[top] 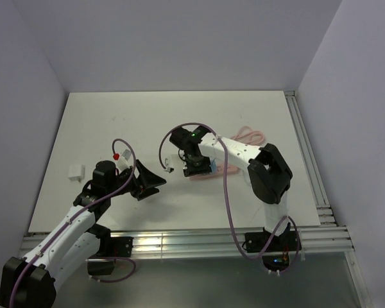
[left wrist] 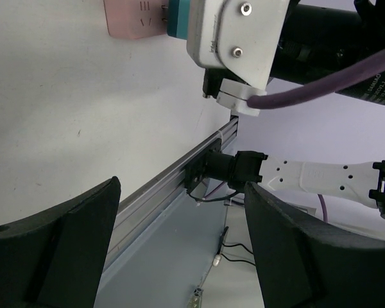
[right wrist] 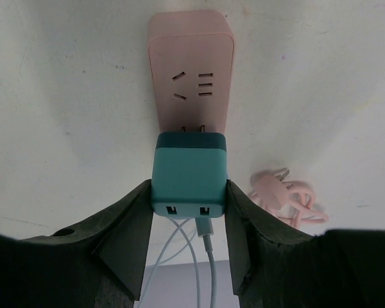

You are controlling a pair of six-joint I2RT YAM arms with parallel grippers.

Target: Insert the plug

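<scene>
The plug (right wrist: 189,173), pinched on its two flat sides by the right pincer (right wrist: 188,206), has its prongs at the slots of the pink power strip (right wrist: 191,70), which lies at its 12 o'clock. It looks light, rigid and smooth, so this side grip seems right. It should be pushed straight or it may twist. A white cable (right wrist: 205,256) trails at 6 o'clock, and a pink cord (right wrist: 285,196) coils at 4 o'clock on the bench (right wrist: 64,96). The left pincer (left wrist: 179,256) hangs spread and empty.

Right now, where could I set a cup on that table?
Bare: the table's far stretch beyond the pink power strip, and the left side past the white block. Crowded: the middle, around the teal plug, left gripper and coiled cord.
</scene>
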